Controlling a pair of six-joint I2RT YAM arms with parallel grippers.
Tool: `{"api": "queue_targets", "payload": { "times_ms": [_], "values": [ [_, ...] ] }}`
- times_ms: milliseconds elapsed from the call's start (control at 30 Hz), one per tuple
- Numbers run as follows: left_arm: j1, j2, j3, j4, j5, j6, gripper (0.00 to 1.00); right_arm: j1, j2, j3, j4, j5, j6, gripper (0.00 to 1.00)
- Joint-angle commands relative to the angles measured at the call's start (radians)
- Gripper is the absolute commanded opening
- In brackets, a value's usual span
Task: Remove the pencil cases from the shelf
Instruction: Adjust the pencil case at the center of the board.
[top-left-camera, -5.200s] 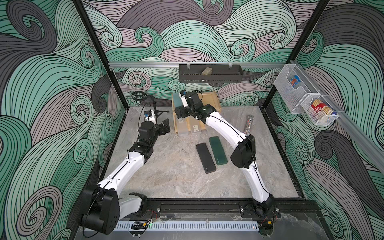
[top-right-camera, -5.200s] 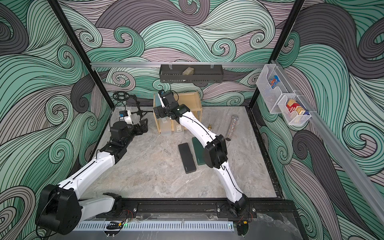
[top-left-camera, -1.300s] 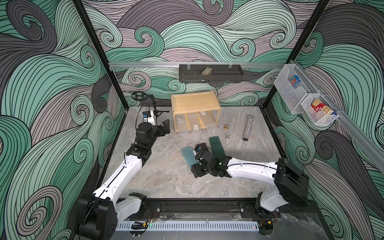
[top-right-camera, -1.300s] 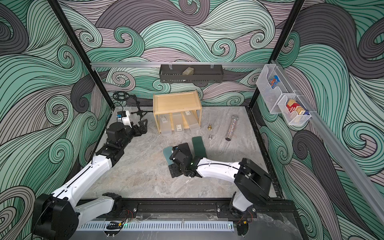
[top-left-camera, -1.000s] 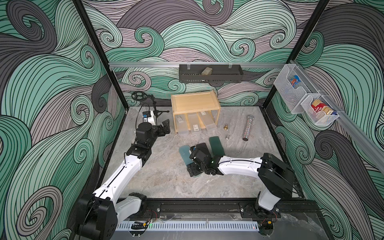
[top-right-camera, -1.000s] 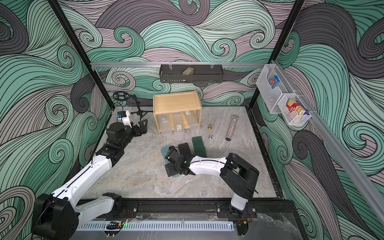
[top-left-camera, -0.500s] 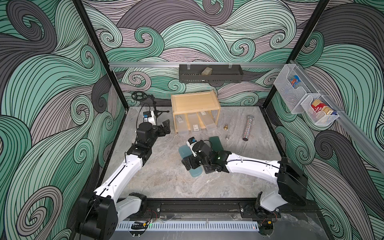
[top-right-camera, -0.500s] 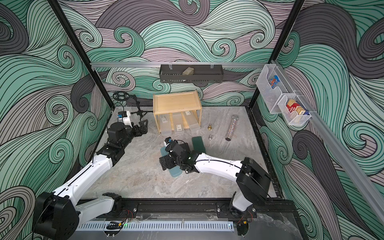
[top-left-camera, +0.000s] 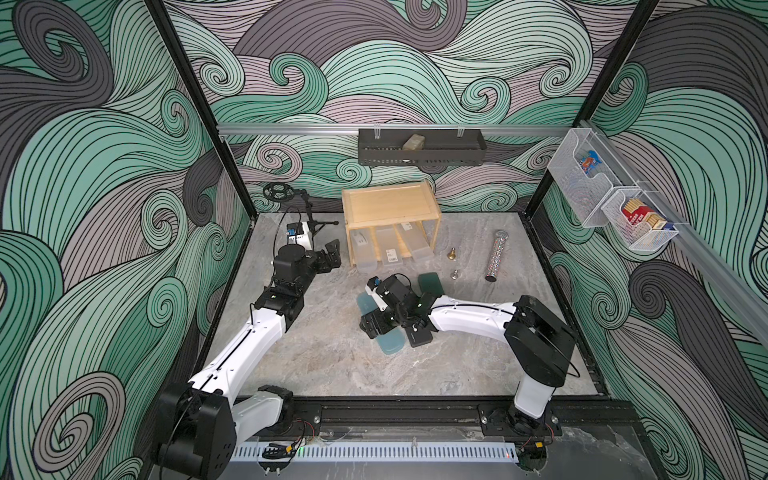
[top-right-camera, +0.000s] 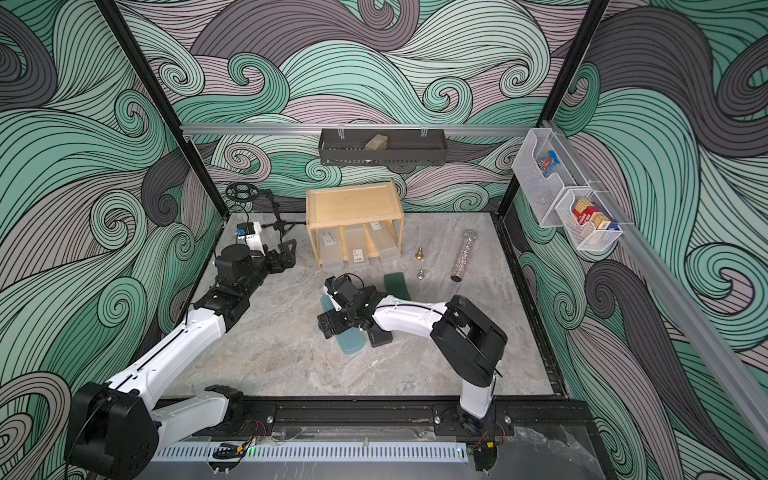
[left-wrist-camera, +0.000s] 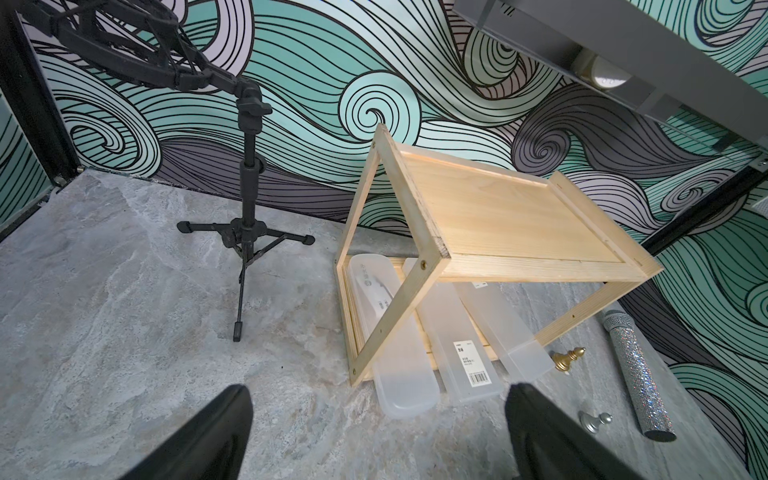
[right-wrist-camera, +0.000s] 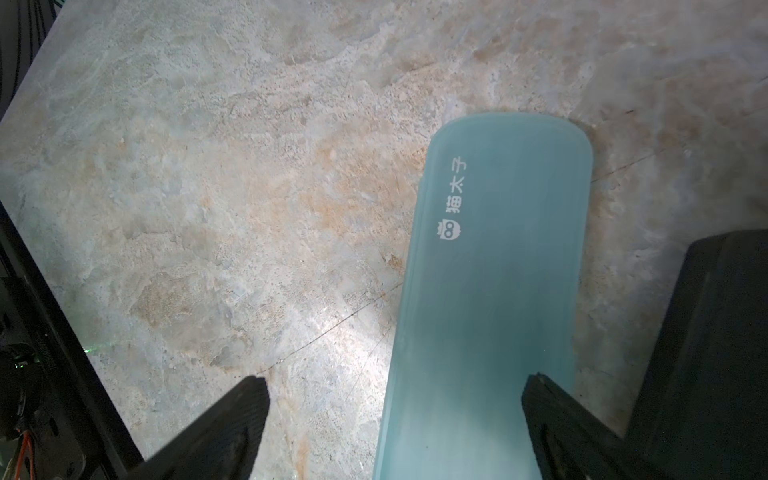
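Right gripper (right-wrist-camera: 395, 380) has just spread its jaws, letting the teal case (right-wrist-camera: 498, 270) go flat on the table (top-left-camera: 332, 365), just beside the black case (top-left-camera: 419, 336). Three frosted cases (top-left-camera: 388, 249) remain on the shelf's (top-left-camera: 390, 203) lower tier; judged half done.

Stretched from the near base toward the far side with the white-and-black left arm (top-left-camera: 249, 345), wrist roughly level, black two-fingered left pincer (left-wrist-camera: 376, 390) spread wide and gripping nothing. Folded sharply at the elbow with the white-and-black right arm (top-left-camera: 469, 320), forearm lying low and running toward the left arm's side, black two-fingered right pincer (right-wrist-camera: 397, 380) tipped downward, fingers fully parted, clamping nothing.
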Motion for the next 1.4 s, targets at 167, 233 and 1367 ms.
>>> {"api": "queue_targets", "payload": {
  "times_ms": [167, 233, 1367],
  "values": [
    [0.004, 0.022, 0.005, 0.007, -0.019, 0.016, 0.99, -0.007, 0.064, -0.009, 0.006, -0.038, 0.001, 1.00],
    [0.004, 0.023, 0.005, 0.007, -0.021, 0.018, 0.99, -0.008, 0.076, -0.020, 0.011, -0.047, 0.009, 1.00],
    [0.013, -0.010, -0.107, -0.036, 0.010, -0.180, 0.98, -0.211, -0.215, 0.065, -0.012, -0.005, -0.157, 1.00]
  ]
}}
